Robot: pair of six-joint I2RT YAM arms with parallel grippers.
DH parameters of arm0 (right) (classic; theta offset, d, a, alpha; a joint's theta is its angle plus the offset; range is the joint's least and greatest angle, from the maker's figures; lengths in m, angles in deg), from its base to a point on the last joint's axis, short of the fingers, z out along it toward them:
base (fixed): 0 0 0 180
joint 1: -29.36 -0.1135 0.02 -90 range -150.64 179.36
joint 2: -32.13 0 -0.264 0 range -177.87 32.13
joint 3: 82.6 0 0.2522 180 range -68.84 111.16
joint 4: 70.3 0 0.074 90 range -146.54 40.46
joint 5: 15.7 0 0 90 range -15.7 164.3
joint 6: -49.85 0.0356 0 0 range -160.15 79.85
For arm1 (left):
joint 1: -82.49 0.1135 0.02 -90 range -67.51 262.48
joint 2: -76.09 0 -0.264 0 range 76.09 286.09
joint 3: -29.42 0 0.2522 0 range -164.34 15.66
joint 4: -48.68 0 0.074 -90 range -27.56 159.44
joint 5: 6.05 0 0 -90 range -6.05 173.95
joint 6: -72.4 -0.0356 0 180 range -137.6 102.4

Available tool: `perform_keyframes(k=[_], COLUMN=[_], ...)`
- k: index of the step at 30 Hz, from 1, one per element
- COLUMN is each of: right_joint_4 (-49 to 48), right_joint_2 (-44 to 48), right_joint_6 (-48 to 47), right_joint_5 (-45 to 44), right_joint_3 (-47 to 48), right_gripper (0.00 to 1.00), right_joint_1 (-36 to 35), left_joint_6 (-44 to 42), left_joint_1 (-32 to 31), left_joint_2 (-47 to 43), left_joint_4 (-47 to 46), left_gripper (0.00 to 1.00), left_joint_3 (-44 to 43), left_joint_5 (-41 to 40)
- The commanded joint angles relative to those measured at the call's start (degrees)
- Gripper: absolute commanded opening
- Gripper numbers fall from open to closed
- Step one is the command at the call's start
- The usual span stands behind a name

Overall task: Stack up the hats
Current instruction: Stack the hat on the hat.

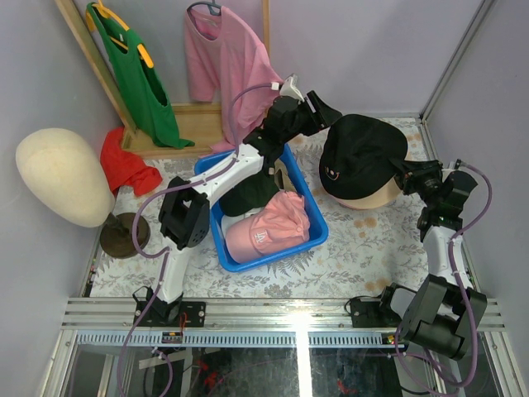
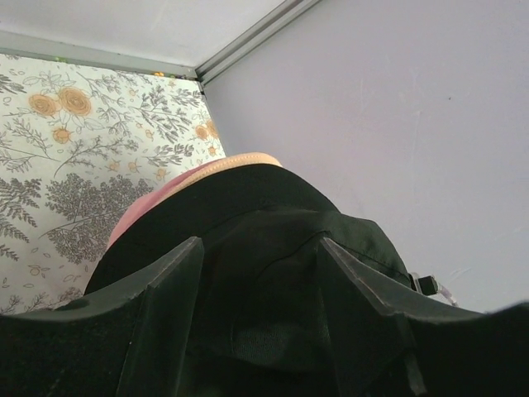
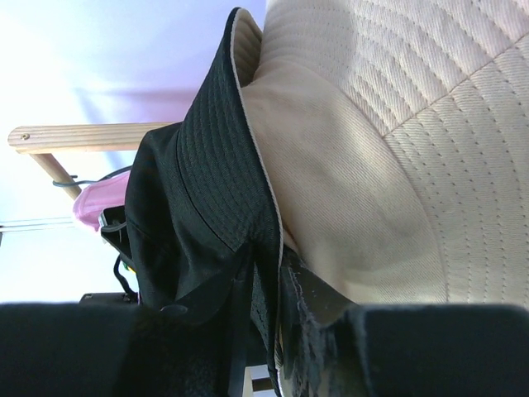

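A black bucket hat [image 1: 364, 153] lies on top of a tan hat [image 1: 372, 198] at the right of the table. My left gripper [image 1: 322, 112] hovers at the pile's far left edge. In the left wrist view it [image 2: 258, 241] is open, and the black hat's crown [image 2: 248, 194] fills the space between and beyond its fingers, with pink fabric [image 2: 136, 217] under it. My right gripper [image 1: 407, 175] is at the black hat's right brim. Its [image 3: 269, 250] fingers stand slightly apart around the brim [image 3: 215, 165], beside the tan hat [image 3: 364, 165]. A pink cap [image 1: 269, 227] and a dark cap [image 1: 248, 198] lie in the blue bin [image 1: 318, 231].
A cream mannequin head [image 1: 62, 178] on a stand is at the left, with a red cloth [image 1: 124, 165] behind it. A green shirt [image 1: 136, 74] and a pink shirt [image 1: 227, 66] hang on a wooden rack at the back. Walls close off the right and back.
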Motion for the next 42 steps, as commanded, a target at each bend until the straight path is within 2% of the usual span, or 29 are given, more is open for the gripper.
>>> perform_keyframes(k=[1, 5, 8, 13, 17, 20, 23, 26, 28, 42], right_joint_4=[0.7, 1.6, 2.1, 2.6, 3.3, 3.2, 3.2, 3.5, 3.8, 6.2], right_joint_2=[1.5, 2.2, 2.3, 2.4, 2.8, 3.2, 3.3, 3.5, 3.8, 5.2], right_joint_6=[-0.4, -0.5, -0.8, -0.8, -1.0, -0.7, -0.4, -0.3, -0.4, -1.8], right_joint_5=[-1.1, -1.5, -2.0, -2.5, -2.8, -3.1, -3.3, -3.4, -3.6, -5.2], right_joint_3=[2.5, 3.3, 3.5, 3.2, 3.3, 3.4, 3.9, 4.2, 4.5, 6.7], right_gripper=[0.25, 0.25, 0.25, 0.24, 0.24, 0.24, 0.24, 0.23, 0.23, 0.22], right_joint_1=[0.4, 0.4, 0.4, 0.4, 0.4, 0.4, 0.4, 0.4, 0.4, 0.4], left_joint_6=[0.7, 0.9, 0.9, 1.4, 2.8, 2.8, 2.1, 2.0, 1.9, -1.7], left_joint_1=[0.1, -0.1, 0.0, 0.1, 0.2, 0.1, -0.1, -0.3, -0.3, -0.7], left_joint_2=[1.2, 0.7, -0.5, -3.4, -4.3, -3.6, -2.6, -2.5, -2.7, -3.2], left_joint_4=[-4.3, -5.4, -6.8, -13.4, -18.5, -18.5, -16.0, -15.7, -15.8, -10.0], left_gripper=[0.56, 0.55, 0.58, 0.67, 0.66, 0.55, 0.30, 0.10, 0.00, 0.00], left_joint_3=[-2.9, -2.4, -1.1, 4.5, 7.9, 6.8, 4.5, 3.9, 3.7, -2.3], left_joint_5=[3.1, 4.9, 6.5, 10.8, 13.4, 14.6, 14.8, 14.5, 14.0, 11.1])
